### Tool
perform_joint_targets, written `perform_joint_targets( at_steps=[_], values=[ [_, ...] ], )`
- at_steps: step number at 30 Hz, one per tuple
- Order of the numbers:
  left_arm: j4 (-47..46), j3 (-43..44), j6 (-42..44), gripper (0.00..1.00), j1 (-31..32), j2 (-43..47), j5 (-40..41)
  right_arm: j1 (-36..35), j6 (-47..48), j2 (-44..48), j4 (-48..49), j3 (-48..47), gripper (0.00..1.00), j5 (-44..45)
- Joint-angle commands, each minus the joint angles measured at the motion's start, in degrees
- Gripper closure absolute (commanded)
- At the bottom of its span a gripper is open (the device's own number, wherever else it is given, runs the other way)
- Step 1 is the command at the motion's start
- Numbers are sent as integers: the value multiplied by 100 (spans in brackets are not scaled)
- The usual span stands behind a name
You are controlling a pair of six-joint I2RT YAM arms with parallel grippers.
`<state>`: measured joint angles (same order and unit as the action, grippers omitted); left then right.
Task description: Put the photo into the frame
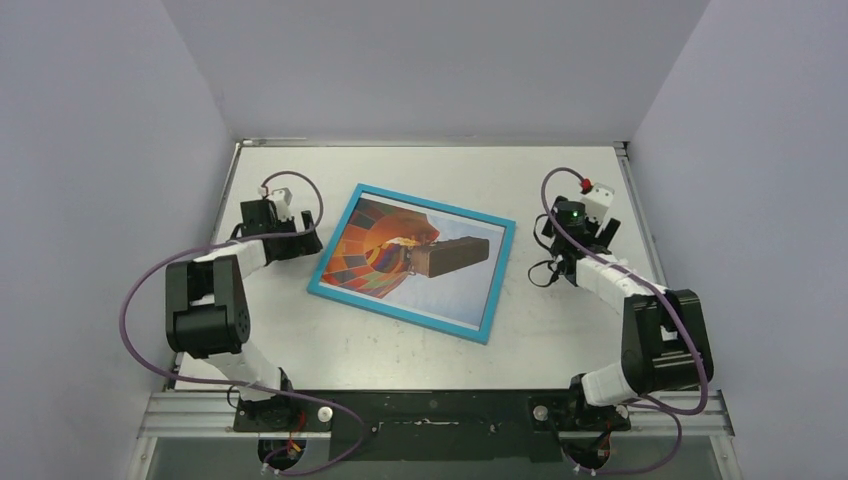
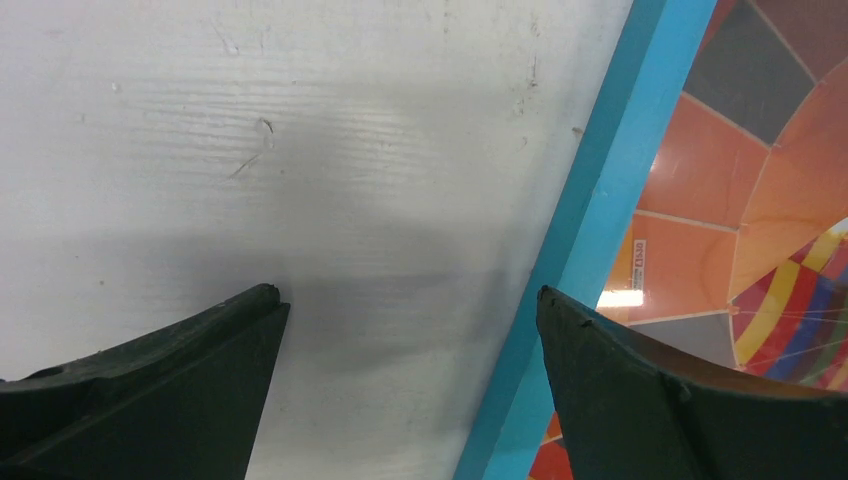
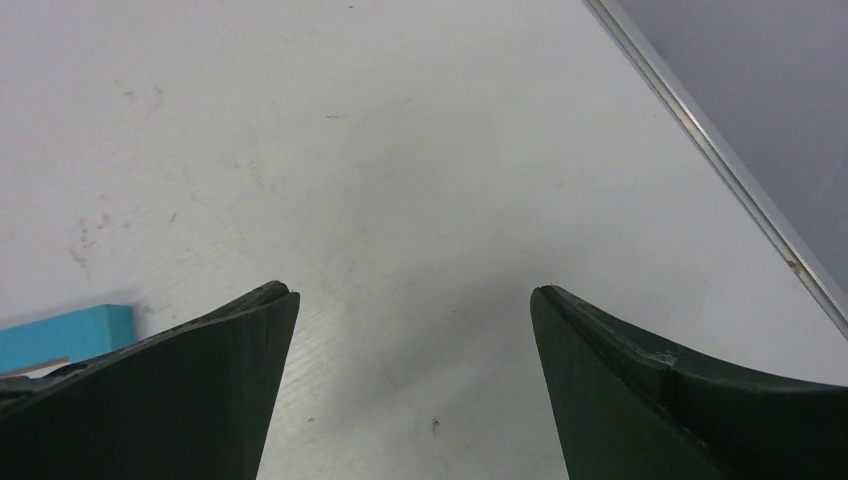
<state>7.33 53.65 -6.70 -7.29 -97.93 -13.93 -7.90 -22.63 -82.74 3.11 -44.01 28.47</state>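
Left jaws stand spread wide with nothing between them, low over the pale, scuffed white counter (image 1: 420,165) just beside the left edge of the large rectangular picture frame with a thin bright-blue border (image 1: 400,313). In the left wrist view one dark finger (image 2: 150,400) hangs above bare counter marked by fine scratches, the other above the blue border. Plain grey-lavender walls (image 1: 100,150) close in the counter on its left, far and right sides. The frame lies flat and skewed at the counter's middle, blue side up, and the thin paper photo of an orange, red and dark-blue hot-air balloon (image 1: 365,255) shows face up inside that border. A dark brownish oblong shape (image 1: 452,256) shows over the photo's right half; whether it lies on the photo I cannot tell. Right jaws are likewise wide apart and hold nothing, above bare counter right of the frame. The right wrist view catches a blue frame corner at lower left and the counter's metal edge strip (image 3: 720,150) at upper right.
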Motion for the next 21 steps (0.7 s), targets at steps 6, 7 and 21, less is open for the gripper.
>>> perform_joint_targets(
  at_steps=[6,7,21],
  values=[
    [-3478,-1676,35,4,-52,943,151,88,401,-159,2907,1298,10,747],
    [-3983,-2008,-78,4,-104,1090,161,109,558,-127,3192,1425,10,672],
    [-7557,-4294,-18,4,308,1488,965,361,1326,238,4846,2479,10,-493]
  ],
)
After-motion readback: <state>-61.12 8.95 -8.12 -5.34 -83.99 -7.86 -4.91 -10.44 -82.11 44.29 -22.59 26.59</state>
